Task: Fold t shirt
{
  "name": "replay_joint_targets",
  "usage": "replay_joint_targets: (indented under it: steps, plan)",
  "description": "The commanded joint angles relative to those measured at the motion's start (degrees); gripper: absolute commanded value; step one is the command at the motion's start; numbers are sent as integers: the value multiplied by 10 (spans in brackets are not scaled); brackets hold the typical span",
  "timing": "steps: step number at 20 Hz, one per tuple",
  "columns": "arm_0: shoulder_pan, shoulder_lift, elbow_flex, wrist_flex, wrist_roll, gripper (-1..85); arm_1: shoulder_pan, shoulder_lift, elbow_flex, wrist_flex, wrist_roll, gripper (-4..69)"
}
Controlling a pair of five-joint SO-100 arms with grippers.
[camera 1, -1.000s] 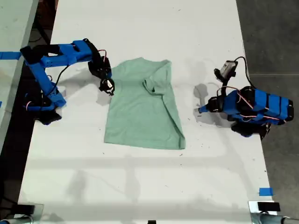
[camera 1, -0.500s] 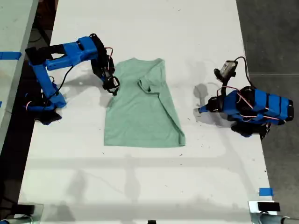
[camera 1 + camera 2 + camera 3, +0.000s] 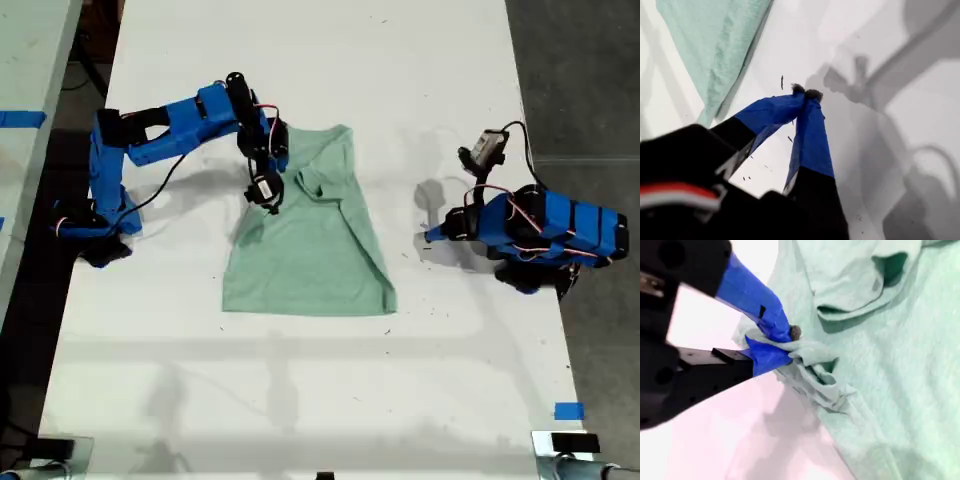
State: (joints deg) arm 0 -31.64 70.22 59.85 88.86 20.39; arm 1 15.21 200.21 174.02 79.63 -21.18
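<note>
The t shirt (image 3: 310, 240) lies mid-worktop (image 3: 300, 400), its right side folded inward. My first gripper (image 3: 806, 94), clenched on nothing, rests tucked at the exterior view's right, apart from the cloth. Farther, my second gripper (image 3: 266, 190) pinches the shirt's left edge, arm outstretched.

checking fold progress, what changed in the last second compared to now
My second claw, shut on the t shirt, carried that edge toward the exterior view's right, over the cloth, narrowing it. My first claw stayed parked and shut, and the shirt's lower hem stayed put.
</note>
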Motion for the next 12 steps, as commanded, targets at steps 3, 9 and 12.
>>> replay_joint_targets:
  steps: [3, 9, 12]
  plan:
    - [24, -9, -35, -76, 51, 49, -1, 5, 32, -11, -5, -2]
    - [69, -84, -44, -132, 128, 212, -1, 5, 32, -11, -5, -2]
    - [64, -76, -49, -93, 127, 203, -1, 5, 32, -11, -6, -2]
